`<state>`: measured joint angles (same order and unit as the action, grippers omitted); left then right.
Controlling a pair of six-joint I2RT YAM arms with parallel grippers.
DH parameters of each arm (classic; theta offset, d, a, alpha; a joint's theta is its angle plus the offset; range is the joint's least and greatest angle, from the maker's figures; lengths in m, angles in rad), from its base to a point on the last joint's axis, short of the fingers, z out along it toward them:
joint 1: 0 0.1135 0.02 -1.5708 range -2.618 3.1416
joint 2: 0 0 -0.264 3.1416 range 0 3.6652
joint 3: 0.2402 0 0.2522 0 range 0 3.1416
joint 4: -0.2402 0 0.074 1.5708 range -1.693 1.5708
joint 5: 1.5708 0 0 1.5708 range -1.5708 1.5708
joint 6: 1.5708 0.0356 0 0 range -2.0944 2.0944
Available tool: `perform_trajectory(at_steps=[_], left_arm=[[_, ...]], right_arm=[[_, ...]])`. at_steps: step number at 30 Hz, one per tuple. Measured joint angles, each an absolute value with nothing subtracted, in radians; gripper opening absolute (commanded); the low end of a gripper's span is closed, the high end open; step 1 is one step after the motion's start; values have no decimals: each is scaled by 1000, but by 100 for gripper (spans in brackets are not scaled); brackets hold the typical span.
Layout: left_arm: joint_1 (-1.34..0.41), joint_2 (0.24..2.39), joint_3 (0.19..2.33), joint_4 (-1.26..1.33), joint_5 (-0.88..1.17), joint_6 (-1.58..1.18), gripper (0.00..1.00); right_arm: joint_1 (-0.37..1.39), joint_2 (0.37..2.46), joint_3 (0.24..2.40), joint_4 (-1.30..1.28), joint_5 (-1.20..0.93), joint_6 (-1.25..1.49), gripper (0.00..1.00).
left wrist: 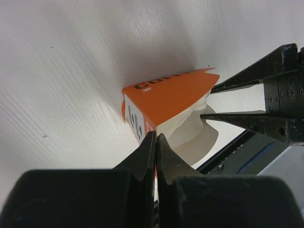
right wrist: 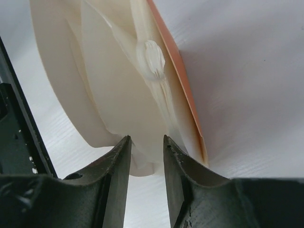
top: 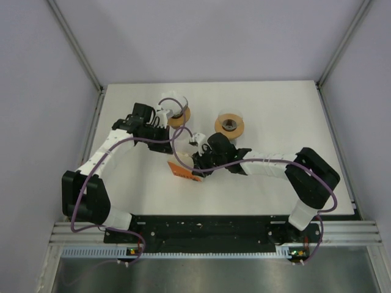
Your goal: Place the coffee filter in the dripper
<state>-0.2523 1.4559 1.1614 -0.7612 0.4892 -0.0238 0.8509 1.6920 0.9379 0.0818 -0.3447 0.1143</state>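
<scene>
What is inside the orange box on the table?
White paper filters fan out of the open end of the orange box. How many there are, and how far in they reach, its walls hide.

bright, even light, soft shadows; the left claw [left wrist: 156, 137] looms blurred up close.

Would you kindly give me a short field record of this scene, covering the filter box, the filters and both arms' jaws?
filter box: orange, tilted, one end open
coffee filters: pale stack sticking out of the open end
left gripper: jaws shut, tips at the box's near corner
right gripper: jaws open, one on either side of the filters' edge
tan round items: two, beyond the box; which one is the dripper is unclear
</scene>
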Motion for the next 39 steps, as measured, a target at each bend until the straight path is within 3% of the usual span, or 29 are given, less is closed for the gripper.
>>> perform_trajectory(at_steps=[7, 14, 29, 34, 39], left_arm=[[-252, 1456, 1161, -762, 489, -24, 1], [-252, 1456, 1161, -762, 489, -24, 0], [-255, 1458, 1171, -770, 471, 13, 0], [-255, 1458, 1171, -771, 470, 18, 0], [-255, 1458, 1173, -771, 466, 20, 0]], right_arm=[[866, 1692, 938, 82, -356, 102, 28], [891, 1731, 976, 75, -301, 86, 0], [894, 1599, 962, 40, -211, 71, 0], [894, 1572, 945, 50, -228, 70, 13], [894, 1572, 923, 51, -283, 59, 20]])
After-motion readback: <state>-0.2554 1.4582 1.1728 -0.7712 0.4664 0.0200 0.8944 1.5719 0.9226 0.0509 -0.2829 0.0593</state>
